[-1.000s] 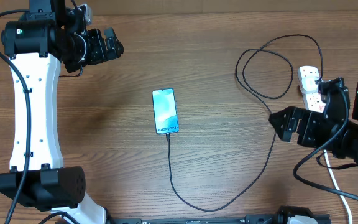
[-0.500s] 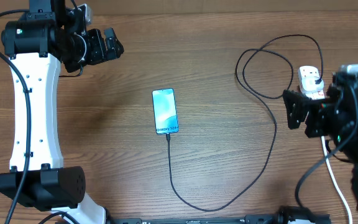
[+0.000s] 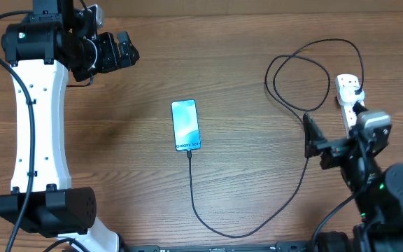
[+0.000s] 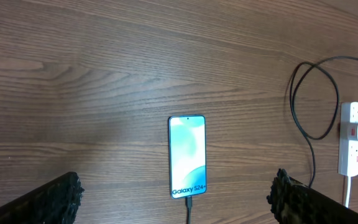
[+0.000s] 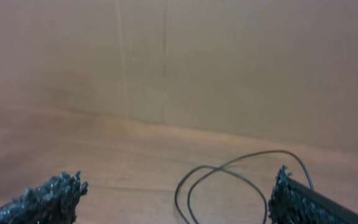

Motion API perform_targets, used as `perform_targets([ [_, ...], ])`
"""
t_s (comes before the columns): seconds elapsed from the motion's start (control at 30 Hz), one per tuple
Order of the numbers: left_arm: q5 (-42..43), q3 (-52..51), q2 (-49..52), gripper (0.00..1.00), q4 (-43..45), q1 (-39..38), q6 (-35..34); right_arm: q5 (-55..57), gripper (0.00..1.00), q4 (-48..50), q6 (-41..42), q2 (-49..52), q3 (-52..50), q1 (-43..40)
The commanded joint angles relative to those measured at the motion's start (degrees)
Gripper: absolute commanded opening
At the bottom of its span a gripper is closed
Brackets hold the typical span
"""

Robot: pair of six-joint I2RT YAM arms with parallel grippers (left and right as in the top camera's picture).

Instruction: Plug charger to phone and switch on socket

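Note:
The phone (image 3: 186,124) lies flat mid-table with its light blue screen up; it also shows in the left wrist view (image 4: 187,155). The black charger cable (image 3: 208,222) has its tip in the phone's bottom edge. It curves right, loops (image 5: 229,180) and ends at a plug (image 3: 356,89) in the white socket (image 3: 346,105). The socket also shows in the left wrist view (image 4: 351,140). My left gripper (image 3: 121,50) is open and empty, high above the far left (image 4: 176,185). My right gripper (image 3: 312,140) is open and empty (image 5: 174,186), left of the socket, next to the cable.
The socket's white cord (image 3: 378,203) runs toward the front right under my right arm. My left arm's white body (image 3: 37,126) stands along the left side. The wooden table's far edge (image 5: 166,121) meets a plain wall.
My right arm has turned toward the far side, and its gripper now sits left of the socket. The left arm, phone and cable have not moved.

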Motion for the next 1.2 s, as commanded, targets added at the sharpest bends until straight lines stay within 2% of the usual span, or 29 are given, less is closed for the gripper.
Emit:
perform_targets([
  [0.0,-0.13,0.35,-0.5,1.0,0.04,0.22,-0.59,1.14,1.0,3.61,-0.33,-5.4,-6.58,0.52],
  [0.37,-0.13,0.35,-0.5,1.0,0.04,0.22,-0.59,0.9,1.0,17.14,-0.72,-20.72,-27.63,0.52],
  [0.53,-0.13,0.35,-0.5,1.0,0.04,0.22,-0.59,0.9,1.0,19.76,-0.72,-25.22,-33.68,0.52],
  [0.83,-0.13,0.35,-0.5,0.99,0.02,0.22,-0.59,-0.68,1.0,22.36,-0.7,-26.58,-39.8,0.52],
  [1.17,-0.13,0.35,-0.5,1.0,0.02,0.22,-0.59,-5.77,1.0,19.08,-0.72,-27.67,-40.09,0.5],
])
